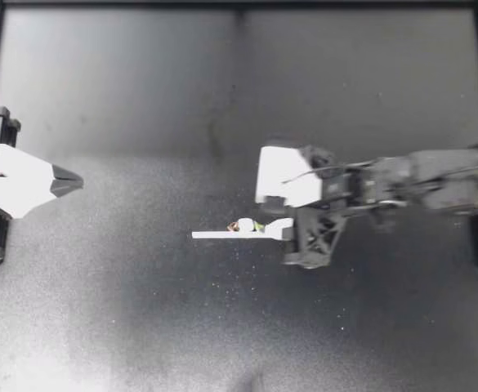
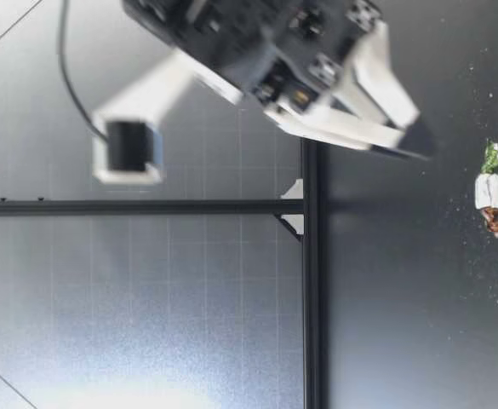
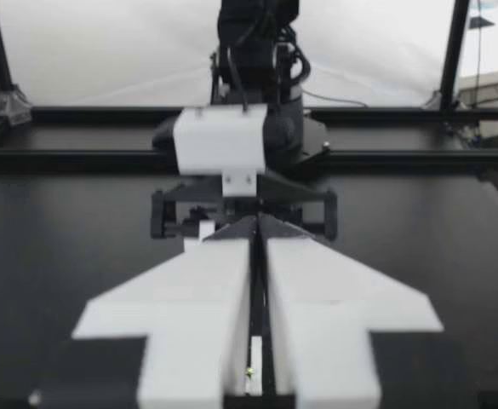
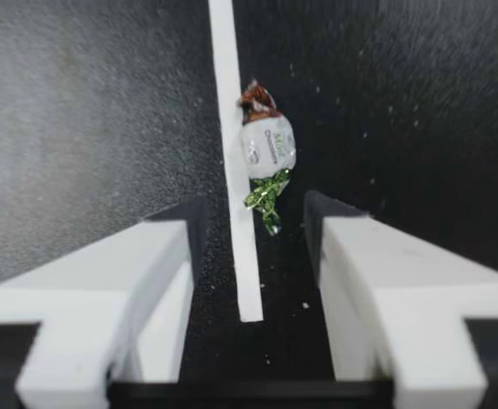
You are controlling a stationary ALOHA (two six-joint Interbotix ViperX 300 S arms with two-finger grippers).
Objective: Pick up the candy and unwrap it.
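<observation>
My right gripper (image 1: 273, 219) is the highest thing over the table, reaching in from the right and tilted down toward the middle. Its fingers (image 4: 146, 281) are spread wide and grasp nothing. The candy (image 1: 245, 225) lies unheld on the table just ahead of them, near the middle. It has a white body, a brown twist at its left end and a green twist at its right end, nearest the fingertips. It rests against the far side of a thin white strip (image 1: 222, 235) that lies flat, running left to right. The strip's right end sits between the spread fingers, so the strip stands between the candy and the near finger. From table height the right gripper (image 2: 417, 143) seems to hang just above the surface rather than touch it, though that is hard to judge. My left gripper (image 1: 71, 181) is well apart at the left edge, pointing right, its fingers (image 3: 206, 298) pressed together on nothing. The table (image 1: 140, 98) is matte black, dusted with pale specks and bordered by a black frame (image 2: 312, 341). Behind it stands a pale gridded wall (image 2: 146, 298).
</observation>
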